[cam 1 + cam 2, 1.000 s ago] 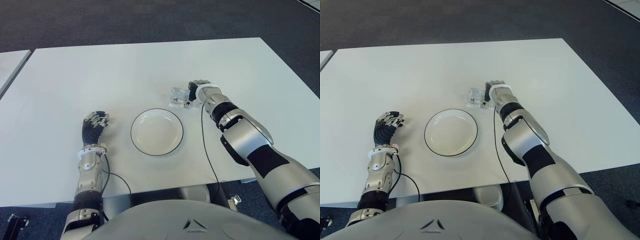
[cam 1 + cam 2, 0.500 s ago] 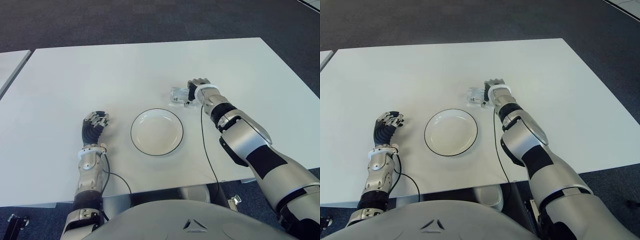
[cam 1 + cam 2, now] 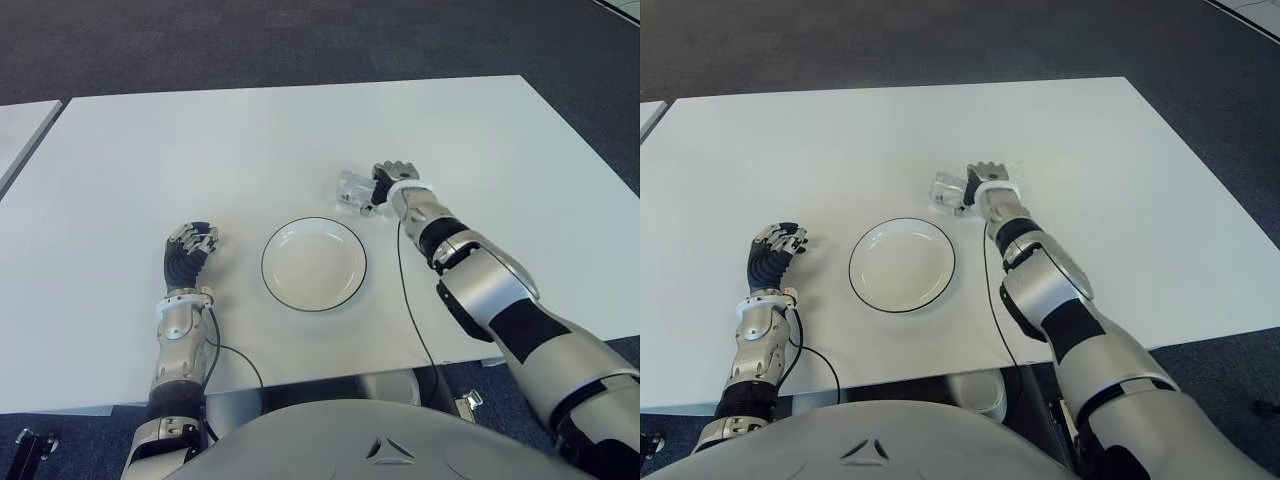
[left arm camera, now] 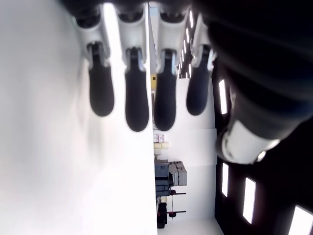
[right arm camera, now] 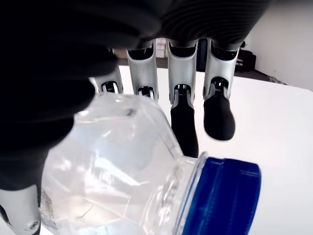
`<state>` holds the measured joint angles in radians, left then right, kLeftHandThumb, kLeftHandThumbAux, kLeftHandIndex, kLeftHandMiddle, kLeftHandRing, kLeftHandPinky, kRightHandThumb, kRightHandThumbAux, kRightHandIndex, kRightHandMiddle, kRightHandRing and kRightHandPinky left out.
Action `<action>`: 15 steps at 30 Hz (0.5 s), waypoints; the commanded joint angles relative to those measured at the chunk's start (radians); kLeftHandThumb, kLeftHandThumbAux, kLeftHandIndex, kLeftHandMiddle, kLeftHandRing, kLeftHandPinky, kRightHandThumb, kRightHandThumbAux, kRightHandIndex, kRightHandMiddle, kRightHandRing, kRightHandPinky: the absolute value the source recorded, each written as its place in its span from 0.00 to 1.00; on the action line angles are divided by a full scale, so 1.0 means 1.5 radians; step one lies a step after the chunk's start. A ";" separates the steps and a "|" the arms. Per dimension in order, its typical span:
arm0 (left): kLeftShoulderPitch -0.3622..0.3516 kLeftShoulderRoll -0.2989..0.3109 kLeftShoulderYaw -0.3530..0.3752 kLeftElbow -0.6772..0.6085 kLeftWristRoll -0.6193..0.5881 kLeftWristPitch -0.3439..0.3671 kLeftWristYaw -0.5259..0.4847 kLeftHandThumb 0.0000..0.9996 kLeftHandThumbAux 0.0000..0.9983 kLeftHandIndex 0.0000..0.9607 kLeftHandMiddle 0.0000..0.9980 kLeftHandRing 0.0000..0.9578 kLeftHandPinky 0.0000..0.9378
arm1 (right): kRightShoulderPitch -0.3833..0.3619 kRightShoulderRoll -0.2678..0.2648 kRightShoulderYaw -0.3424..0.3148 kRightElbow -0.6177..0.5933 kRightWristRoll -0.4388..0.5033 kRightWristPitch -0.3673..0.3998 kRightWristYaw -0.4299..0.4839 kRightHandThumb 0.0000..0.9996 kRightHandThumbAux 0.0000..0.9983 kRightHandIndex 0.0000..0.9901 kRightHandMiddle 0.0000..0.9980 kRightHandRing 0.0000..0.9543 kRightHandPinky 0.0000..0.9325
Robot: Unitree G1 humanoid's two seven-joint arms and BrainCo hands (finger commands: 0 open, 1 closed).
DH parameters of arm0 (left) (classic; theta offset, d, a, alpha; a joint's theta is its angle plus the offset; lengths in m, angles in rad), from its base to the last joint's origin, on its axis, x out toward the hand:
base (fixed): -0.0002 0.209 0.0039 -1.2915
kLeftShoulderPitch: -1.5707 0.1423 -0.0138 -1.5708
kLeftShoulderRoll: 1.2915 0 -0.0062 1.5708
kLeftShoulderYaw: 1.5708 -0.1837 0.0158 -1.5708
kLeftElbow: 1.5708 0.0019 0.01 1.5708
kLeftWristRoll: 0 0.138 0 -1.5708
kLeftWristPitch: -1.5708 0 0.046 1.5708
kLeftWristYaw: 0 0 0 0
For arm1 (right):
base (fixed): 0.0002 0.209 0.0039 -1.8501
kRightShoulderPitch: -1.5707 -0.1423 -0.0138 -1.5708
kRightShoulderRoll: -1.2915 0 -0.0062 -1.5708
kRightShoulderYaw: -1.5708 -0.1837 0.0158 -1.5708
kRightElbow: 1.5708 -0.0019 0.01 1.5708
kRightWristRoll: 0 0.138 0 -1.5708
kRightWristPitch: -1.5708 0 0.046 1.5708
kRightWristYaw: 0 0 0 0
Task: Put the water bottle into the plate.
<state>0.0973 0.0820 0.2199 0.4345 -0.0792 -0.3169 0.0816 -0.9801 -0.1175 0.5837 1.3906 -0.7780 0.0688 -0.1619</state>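
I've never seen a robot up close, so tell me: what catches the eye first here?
The robot's right hand reaches over the white table, fingers around a clear plastic water bottle with a blue cap lying just beyond a round white plate with a dark rim. The plate is empty. The left hand shows to the plate's left, holding nothing.

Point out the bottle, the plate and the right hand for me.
bottle (image 3: 351, 187), left eye view, on its clear body left of the fingers.
plate (image 3: 313, 263), left eye view, on its bare white centre.
right hand (image 3: 392, 177), left eye view, on the back of the hand.
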 commanded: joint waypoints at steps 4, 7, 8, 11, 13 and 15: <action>0.046 -0.025 -0.005 0.082 -0.007 0.085 -0.002 0.83 0.68 0.43 0.47 0.54 0.53 | 0.045 0.016 -0.076 -0.001 0.078 0.000 0.021 0.71 0.72 0.44 0.74 0.79 0.84; 0.045 -0.024 -0.005 0.085 -0.007 0.084 -0.004 0.83 0.68 0.43 0.47 0.54 0.53 | 0.052 0.019 -0.124 -0.003 0.126 0.006 0.045 0.70 0.72 0.44 0.76 0.81 0.85; 0.045 -0.024 -0.005 0.085 -0.007 0.084 -0.005 0.83 0.68 0.43 0.47 0.54 0.53 | 0.057 0.019 -0.136 -0.003 0.137 0.006 0.050 0.70 0.72 0.44 0.77 0.81 0.86; 0.043 -0.023 -0.006 0.086 -0.005 0.086 -0.004 0.83 0.68 0.44 0.47 0.54 0.53 | 0.074 0.021 -0.189 -0.005 0.188 0.004 0.070 0.70 0.73 0.44 0.79 0.83 0.87; 0.042 -0.022 -0.006 0.086 -0.005 0.088 -0.004 0.83 0.68 0.44 0.47 0.54 0.53 | 0.077 0.025 -0.215 -0.007 0.214 0.006 0.082 0.70 0.73 0.44 0.79 0.83 0.87; 0.040 -0.022 -0.006 0.087 -0.006 0.089 -0.004 0.83 0.68 0.44 0.47 0.54 0.53 | 0.080 0.027 -0.232 -0.007 0.230 0.008 0.090 0.70 0.73 0.44 0.79 0.83 0.86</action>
<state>0.0899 0.0825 0.2202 0.4476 -0.0792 -0.3169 0.0812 -0.9228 -0.0993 0.2845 1.3609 -0.4841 0.0625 -0.0753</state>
